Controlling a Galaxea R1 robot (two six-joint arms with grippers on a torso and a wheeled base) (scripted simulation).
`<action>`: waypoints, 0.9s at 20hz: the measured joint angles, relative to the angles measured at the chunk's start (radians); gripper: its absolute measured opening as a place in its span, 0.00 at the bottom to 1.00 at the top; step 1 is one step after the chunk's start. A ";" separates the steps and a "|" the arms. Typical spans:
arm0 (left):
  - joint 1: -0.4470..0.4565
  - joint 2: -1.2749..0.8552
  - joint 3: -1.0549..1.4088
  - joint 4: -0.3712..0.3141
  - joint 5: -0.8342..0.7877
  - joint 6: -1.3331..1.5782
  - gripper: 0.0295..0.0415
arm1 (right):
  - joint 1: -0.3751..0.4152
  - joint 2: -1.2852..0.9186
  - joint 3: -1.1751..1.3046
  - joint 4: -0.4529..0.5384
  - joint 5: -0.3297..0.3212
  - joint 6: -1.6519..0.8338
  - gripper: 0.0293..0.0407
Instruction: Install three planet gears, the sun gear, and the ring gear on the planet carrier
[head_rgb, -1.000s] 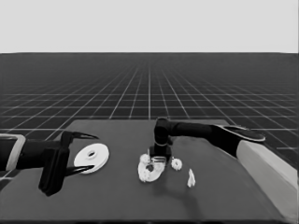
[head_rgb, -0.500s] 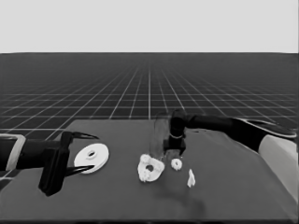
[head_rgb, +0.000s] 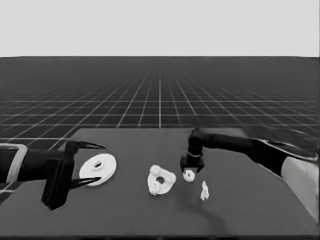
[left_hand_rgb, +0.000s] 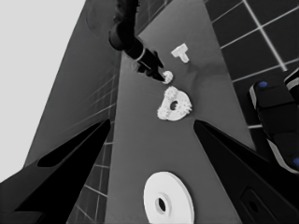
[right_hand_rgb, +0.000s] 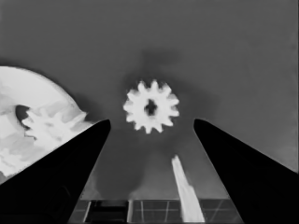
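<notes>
The dark table bears the large white flat round disc, the ring gear, between the idle left gripper's spread fingers. The right gripper hangs released directly above a small white toothed gear, lying flat midway between its fingers, beside the part-loaded white planet carrier.

The right gripper hangs over a loose gear mid-table. The smaller round part, carrying gears, lies just beside it; the larger round part lies apart.
</notes>
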 joint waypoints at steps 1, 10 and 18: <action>0.000 0.000 0.000 0.000 0.000 0.000 0.75 | -0.029 0.009 -0.025 -0.022 0.016 -0.012 0.81; 0.000 0.000 0.000 0.000 0.000 0.000 0.75 | -0.065 0.023 -0.065 -0.052 0.040 -0.031 0.18; 0.000 0.000 0.000 0.000 0.000 0.000 0.75 | -0.064 0.024 -0.065 -0.052 0.041 -0.031 0.17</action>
